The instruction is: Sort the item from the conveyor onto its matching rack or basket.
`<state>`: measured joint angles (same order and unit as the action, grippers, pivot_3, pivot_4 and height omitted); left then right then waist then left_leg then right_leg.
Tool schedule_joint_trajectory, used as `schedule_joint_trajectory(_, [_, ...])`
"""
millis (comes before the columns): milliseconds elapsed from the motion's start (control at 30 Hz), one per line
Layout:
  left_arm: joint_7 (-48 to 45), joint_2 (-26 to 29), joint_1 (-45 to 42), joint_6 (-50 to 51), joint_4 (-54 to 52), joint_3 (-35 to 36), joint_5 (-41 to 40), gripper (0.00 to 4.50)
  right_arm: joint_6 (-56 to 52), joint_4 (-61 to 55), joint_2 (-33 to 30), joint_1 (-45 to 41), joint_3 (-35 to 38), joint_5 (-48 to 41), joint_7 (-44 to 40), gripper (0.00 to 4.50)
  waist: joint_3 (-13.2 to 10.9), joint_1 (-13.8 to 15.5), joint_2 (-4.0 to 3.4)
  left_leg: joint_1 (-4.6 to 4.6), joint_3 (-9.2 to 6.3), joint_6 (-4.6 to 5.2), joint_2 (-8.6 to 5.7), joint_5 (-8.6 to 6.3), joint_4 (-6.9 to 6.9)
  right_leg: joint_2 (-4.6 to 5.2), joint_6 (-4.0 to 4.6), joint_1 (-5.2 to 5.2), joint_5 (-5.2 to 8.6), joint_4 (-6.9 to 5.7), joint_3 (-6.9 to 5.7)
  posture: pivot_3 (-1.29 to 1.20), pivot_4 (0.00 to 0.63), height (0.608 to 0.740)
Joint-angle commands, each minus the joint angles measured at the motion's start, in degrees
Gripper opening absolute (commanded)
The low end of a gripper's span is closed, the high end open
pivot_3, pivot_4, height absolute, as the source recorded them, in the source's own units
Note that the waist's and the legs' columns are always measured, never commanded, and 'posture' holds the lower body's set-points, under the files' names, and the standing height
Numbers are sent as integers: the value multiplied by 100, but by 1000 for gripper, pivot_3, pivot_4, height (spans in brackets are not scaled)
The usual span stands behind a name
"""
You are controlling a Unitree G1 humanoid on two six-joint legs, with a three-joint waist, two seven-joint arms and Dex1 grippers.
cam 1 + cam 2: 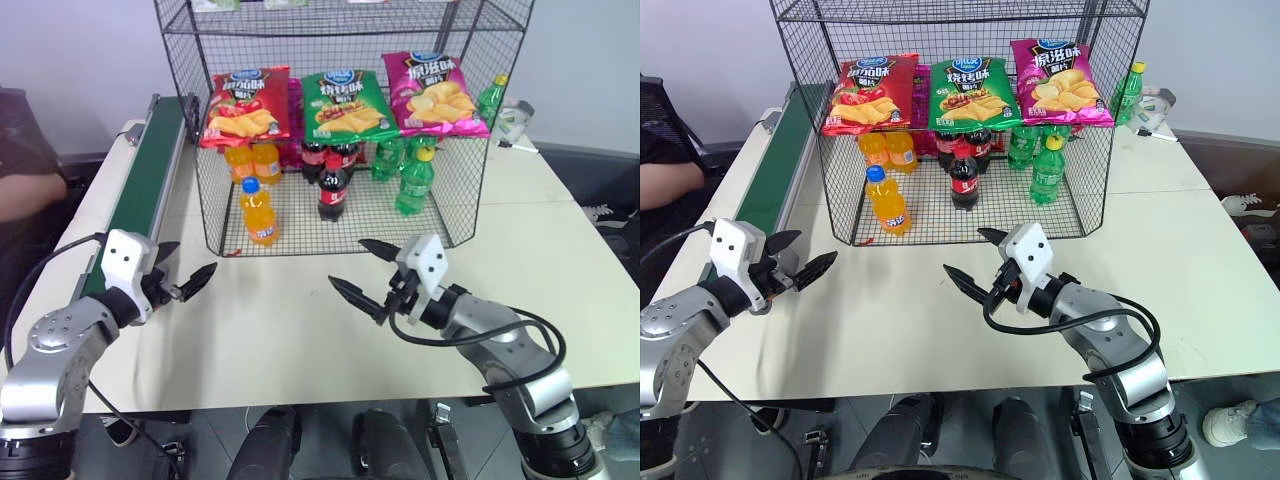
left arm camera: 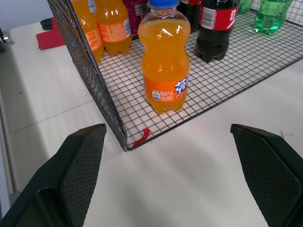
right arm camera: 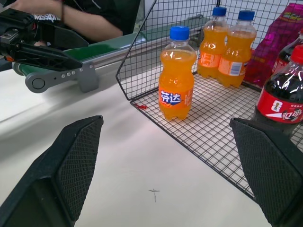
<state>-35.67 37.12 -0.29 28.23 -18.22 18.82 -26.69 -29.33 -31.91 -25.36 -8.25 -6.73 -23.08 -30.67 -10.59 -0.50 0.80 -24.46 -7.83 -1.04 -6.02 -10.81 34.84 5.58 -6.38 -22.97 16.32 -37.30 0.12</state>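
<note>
- While both arms hovered over the white surface (image 1: 300, 340) in front of the wire rack (image 1: 340, 130), the orange soda bottle (image 1: 259, 212) stood upright on the rack's bottom grid, near its front left corner, ahead of two more orange bottles (image 1: 252, 160) at the back.
- The left pincer (image 1: 185, 280) was released, its fingers spread wide and holding nothing, just beside the near end of the conveyor (image 1: 145, 180).
- The right pincer (image 1: 365, 270) was likewise spread and empty, near the rack's open front.
- Judged from how things lay, the bottle looked already sorted with its own kind, so the step in hand seemed to be pulling clear.
- To do that well, both arms should draw straight back and low over the surface, fingers left wide, keeping away from the rack's front edge so nothing nudges the mesh or tips the bottle.
- Cola bottles (image 1: 333, 185) and green bottles (image 1: 412, 180) stood further along the same grid, well apart from the arms.
</note>
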Motion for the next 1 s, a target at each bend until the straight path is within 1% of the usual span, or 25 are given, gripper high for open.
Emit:
schedule_joint_trajectory(33, [91,17,-37,-61,-157,152,-12,4399,260,-312,-14,-17,48,115,1,4500,0,0,0,0,0,0,0,0,0,0,0,0,0,0,0,0,150,740])
schedule_joint_trajectory(267, [232,-41,36,-108,-223,203,-8,4399,113,-340,-18,78,80,119,50,4500,0,3,0,0,0,0,0,0,0,0,0,0,0,0,0,0,150,740])
schedule_joint_trajectory(367, [254,-61,85,-122,-260,209,-23,4399,-266,-291,-31,99,73,-109,-8,4500,0,1,0,0,0,0,0,0,0,0,0,0,0,0,0,0,150,740])
schedule_joint_trajectory(533, [259,-84,151,-169,-244,230,-11,4399,-34,-220,-24,175,95,6,-88,4500,0,0,0,0,0,0,0,0,-1,0,0,0,0,1,0,0,150,740])
schedule_joint_trajectory(867, [284,-120,94,-257,-146,203,-11,4399,489,-187,192,500,154,-23,-83,4500,0,3,0,0,0,0,1,0,-3,0,0,0,0,3,0,0,150,740])
schedule_joint_trajectory(1000, [290,-112,74,-276,-94,217,-8,4399,710,-132,326,421,121,-44,-127,4500,0,1,0,0,0,0,1,0,-3,-1,0,0,0,4,0,0,150,740])
